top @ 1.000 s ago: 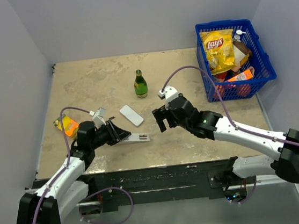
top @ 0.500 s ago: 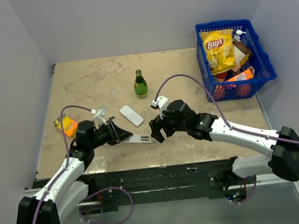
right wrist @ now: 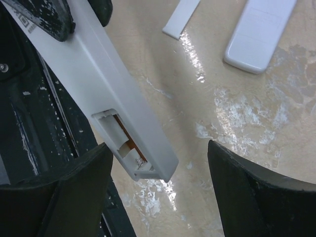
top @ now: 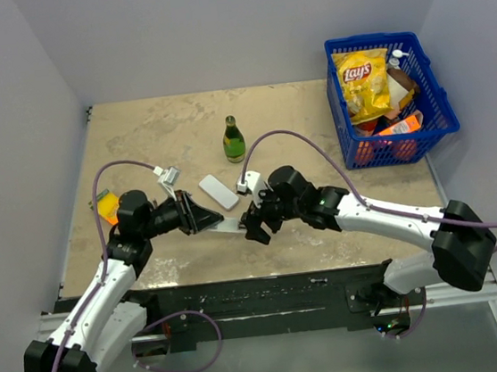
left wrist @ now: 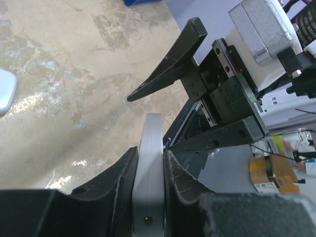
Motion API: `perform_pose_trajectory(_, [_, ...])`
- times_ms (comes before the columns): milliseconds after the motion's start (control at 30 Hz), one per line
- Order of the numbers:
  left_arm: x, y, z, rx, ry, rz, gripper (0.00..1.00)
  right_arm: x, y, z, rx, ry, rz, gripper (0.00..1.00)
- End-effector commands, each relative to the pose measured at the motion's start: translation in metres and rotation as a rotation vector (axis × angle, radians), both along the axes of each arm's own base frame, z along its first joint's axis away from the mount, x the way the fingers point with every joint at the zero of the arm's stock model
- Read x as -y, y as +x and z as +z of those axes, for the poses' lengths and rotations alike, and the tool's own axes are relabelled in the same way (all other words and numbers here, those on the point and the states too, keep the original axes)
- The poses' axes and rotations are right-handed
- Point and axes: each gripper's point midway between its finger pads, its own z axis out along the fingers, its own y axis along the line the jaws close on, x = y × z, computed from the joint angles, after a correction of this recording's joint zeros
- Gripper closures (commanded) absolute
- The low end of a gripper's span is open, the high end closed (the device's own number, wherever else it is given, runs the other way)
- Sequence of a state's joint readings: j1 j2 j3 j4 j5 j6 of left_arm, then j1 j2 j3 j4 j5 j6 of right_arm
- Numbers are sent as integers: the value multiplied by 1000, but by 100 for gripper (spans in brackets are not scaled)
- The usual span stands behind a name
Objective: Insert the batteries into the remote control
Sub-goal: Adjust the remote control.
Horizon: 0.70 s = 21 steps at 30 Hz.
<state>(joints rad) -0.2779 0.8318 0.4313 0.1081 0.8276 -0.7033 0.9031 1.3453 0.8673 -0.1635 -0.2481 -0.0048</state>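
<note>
The remote control [top: 229, 227] is a long white bar, and my left gripper [top: 206, 221] is shut on one end of it. In the left wrist view the remote [left wrist: 152, 163] sits edge-on between the closed jaws of the left gripper [left wrist: 150, 153]. My right gripper [top: 251, 224] is open and straddles the bar's free end. In the right wrist view the remote [right wrist: 108, 94] shows an open battery compartment [right wrist: 126, 143] between the spread jaws of the right gripper [right wrist: 159, 148], which do not touch it. The batteries show clearly in no view.
A second white bar [top: 219, 191] lies on the table beyond the arms, with a small white flat piece [right wrist: 180, 17] near it. A green bottle [top: 234, 140] stands further back. A blue basket [top: 443, 119] of snacks is far right, an orange packet [top: 107, 205] far left.
My right gripper has moved left and down to the remote's free end, and its jaws have narrowed a little. The left arm has shifted the remote slightly.
</note>
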Motion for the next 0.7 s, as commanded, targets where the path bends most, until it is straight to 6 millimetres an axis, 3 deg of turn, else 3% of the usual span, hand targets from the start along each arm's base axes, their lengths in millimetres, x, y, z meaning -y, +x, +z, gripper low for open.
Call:
perform_pose_trajectory(0, [6,-14,22,91,-11,-121,100,-21,-9,42,70,115,157,21])
perform_pose_trajectory(200, [9,-22,26,118,0,-184,100,-35,-29,58,25,172,299,20])
perform_pose_trajectory(333, [10,-24,38,161,-8,-203,100,-45,-36,64,-10,195,367,34])
perform_pose_trajectory(567, [9,-28,46,202,-7,-213,100,-48,-48,52,-92,180,427,78])
perform_pose_trajectory(600, [8,-28,46,215,-1,-209,100,-47,-48,53,-95,184,428,91])
perform_pose_trajectory(633, [8,-27,48,227,4,-197,100,-46,-51,53,-101,188,430,96])
perform_pose_trajectory(667, [7,-25,49,236,7,-185,94,-47,-51,56,-100,200,424,100])
